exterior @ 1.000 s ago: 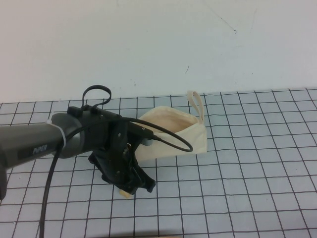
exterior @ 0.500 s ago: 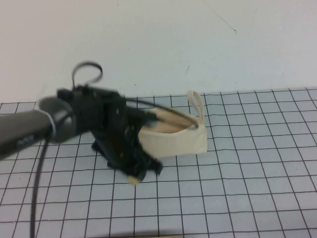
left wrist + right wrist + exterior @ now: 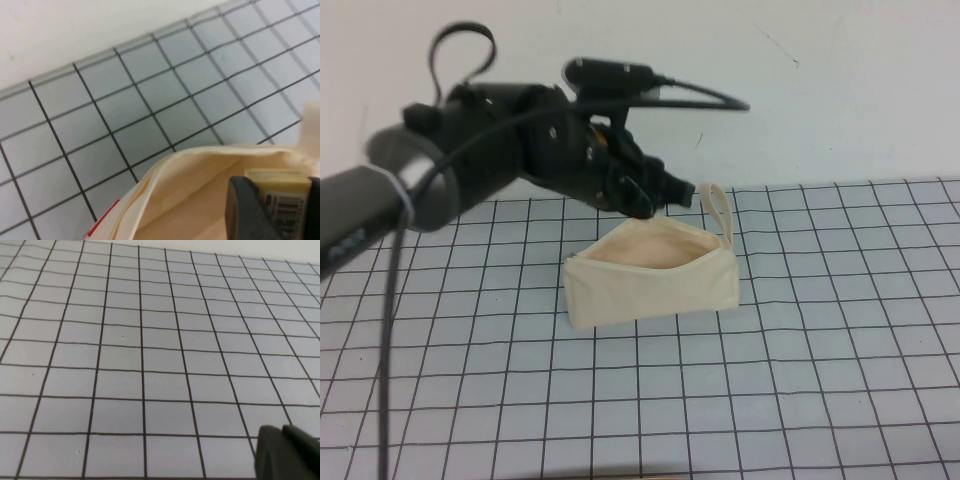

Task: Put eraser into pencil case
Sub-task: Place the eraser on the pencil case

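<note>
Above the cream canvas zip pouch at the centre of the high view, the left gripper has risen from the lower-left grid squares, so the lift is done and release looks near. Its black fingers clamp the small tan eraser with a barcode label (seen in the left wrist view) right over the peach-lined opening. The right gripper sits at the lower right of its own view over bare grid mat; it is closed and empty.
</note>
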Controlling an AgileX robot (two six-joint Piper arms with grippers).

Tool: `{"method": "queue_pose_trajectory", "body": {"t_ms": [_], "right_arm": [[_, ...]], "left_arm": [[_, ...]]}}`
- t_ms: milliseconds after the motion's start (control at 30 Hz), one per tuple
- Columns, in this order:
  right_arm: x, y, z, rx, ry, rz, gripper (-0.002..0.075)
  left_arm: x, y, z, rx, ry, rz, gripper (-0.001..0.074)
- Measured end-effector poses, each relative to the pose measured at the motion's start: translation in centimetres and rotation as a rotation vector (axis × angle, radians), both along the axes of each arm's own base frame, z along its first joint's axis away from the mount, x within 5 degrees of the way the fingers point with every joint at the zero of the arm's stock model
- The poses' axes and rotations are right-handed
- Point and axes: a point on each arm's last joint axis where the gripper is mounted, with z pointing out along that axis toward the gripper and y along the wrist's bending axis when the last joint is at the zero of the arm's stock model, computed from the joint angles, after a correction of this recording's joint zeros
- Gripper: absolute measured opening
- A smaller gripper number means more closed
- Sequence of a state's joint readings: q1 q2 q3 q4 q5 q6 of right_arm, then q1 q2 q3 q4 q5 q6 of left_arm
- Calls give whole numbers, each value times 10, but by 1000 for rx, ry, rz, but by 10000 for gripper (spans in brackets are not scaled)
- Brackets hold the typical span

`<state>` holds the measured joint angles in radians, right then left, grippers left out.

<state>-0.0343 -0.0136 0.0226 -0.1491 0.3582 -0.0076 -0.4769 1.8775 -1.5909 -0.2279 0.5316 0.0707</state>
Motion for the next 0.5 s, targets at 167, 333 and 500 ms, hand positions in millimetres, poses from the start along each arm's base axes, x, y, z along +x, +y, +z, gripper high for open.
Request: {"method": "queue_pose_trajectory", "body": {"t_ms": [167, 333, 500], "right_arm": [[0, 0, 0, 0, 0, 0, -1], [0, 0, 0, 0, 0, 0, -1], [0, 0, 0, 0, 0, 0, -1]], "left_arm": [[10, -4, -29, 43, 40, -8, 202], [12, -2, -29, 95, 8, -25, 339], [8, 5, -2, 166, -18, -30, 249]]}}
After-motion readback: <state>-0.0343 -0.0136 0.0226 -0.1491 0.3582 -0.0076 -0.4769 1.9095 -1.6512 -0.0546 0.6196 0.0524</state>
